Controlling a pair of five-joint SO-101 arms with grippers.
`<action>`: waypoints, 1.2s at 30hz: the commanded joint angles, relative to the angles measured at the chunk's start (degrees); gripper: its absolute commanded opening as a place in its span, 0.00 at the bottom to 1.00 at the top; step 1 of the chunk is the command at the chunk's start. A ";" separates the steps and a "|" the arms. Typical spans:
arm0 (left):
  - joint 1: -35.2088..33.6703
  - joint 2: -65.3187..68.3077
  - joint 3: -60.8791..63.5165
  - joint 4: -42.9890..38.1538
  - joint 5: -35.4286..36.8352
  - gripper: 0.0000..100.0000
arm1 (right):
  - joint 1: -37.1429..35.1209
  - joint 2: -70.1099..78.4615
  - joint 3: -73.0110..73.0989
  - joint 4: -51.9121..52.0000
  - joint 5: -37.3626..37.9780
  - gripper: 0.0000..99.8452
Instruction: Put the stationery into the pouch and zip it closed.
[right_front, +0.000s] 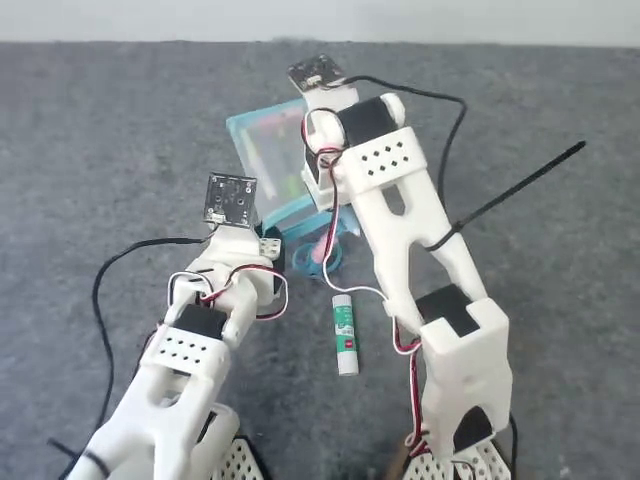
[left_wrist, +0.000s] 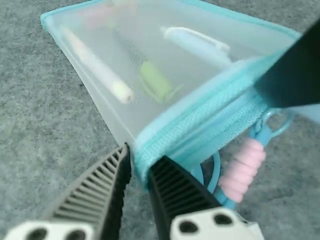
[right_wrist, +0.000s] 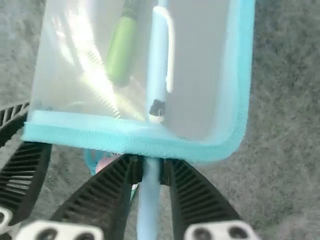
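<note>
Two sets of fingers on one pouch. It is tilted, with its zip edge held up off the grey desk: clear walls, teal zip edging.

Left fingers: closed, pinching a corner of the teal zip edge, with the rest of the pouch stretching away beyond the tips. Pink beaded charm hangs off the zip end just beside these fingers, on a teal ring.

Right fingers: clamped tight on a pale blue tab that runs from the zip edge back between them. Cannot tell whether it is the zip pull.

Inside the pouch, past both sets of fingertips:
- white pen
- green pen
- pale blue pen with a clip, its dark tip close to the zip edge, right in front of the right fingers

Glue stick is outside the pouch, lying on the desk behind both sets of fingers towards the arm bases. Neither touches it.
</note>
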 joint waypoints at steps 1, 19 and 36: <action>1.49 -0.70 -0.66 -1.14 -0.88 0.01 | -1.80 -2.59 -3.60 1.98 1.23 0.16; -7.03 -0.79 -1.54 -4.13 -0.35 0.01 | 0.04 -38.64 41.05 -7.78 5.10 0.20; -19.16 -0.53 -10.77 5.71 3.78 0.01 | -3.47 -47.69 82.02 -28.62 4.84 0.20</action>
